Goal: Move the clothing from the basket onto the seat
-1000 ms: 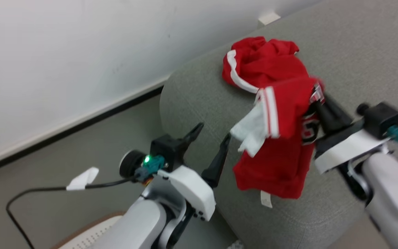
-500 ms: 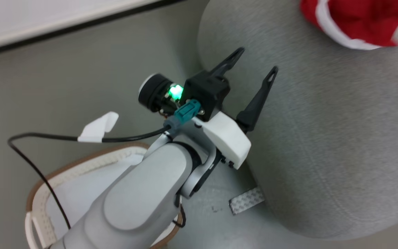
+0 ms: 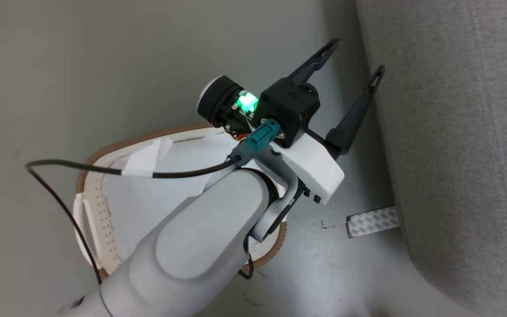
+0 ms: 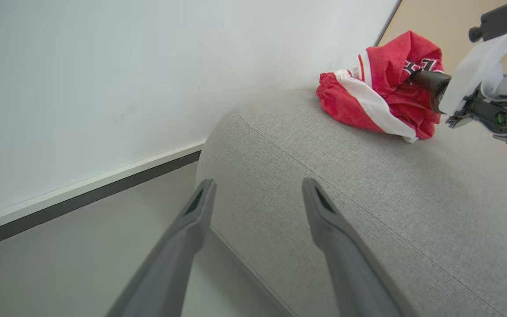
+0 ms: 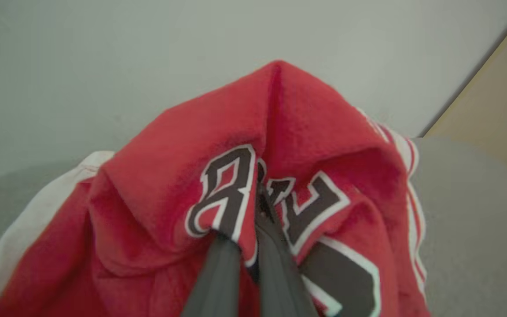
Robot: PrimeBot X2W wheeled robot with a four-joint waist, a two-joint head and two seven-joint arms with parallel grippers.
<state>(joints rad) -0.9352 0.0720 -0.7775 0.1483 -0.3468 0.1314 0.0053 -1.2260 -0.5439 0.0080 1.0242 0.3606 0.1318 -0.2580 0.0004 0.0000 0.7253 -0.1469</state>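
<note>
One grey seat [image 4: 346,167] by white wall [image 4: 104,88], left gripper [image 4: 259,182] spread, right gripper [image 5: 247,233] clenched on red clothing [image 5: 315,132].

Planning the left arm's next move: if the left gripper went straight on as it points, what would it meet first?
Probably the seat: the open left gripper aims at its rounded corner, though depth is unclear.

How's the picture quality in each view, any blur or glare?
Head view: crisp, evenly lit, a green light glowing behind the open left claw, over the white perforated plastic basket. Left wrist view: near dark fingers soft; the bright white wall hazes the far edge of the grey woven seat. Right wrist view: soft throughout, red lettered garment and shut right claw out of focus.
</note>
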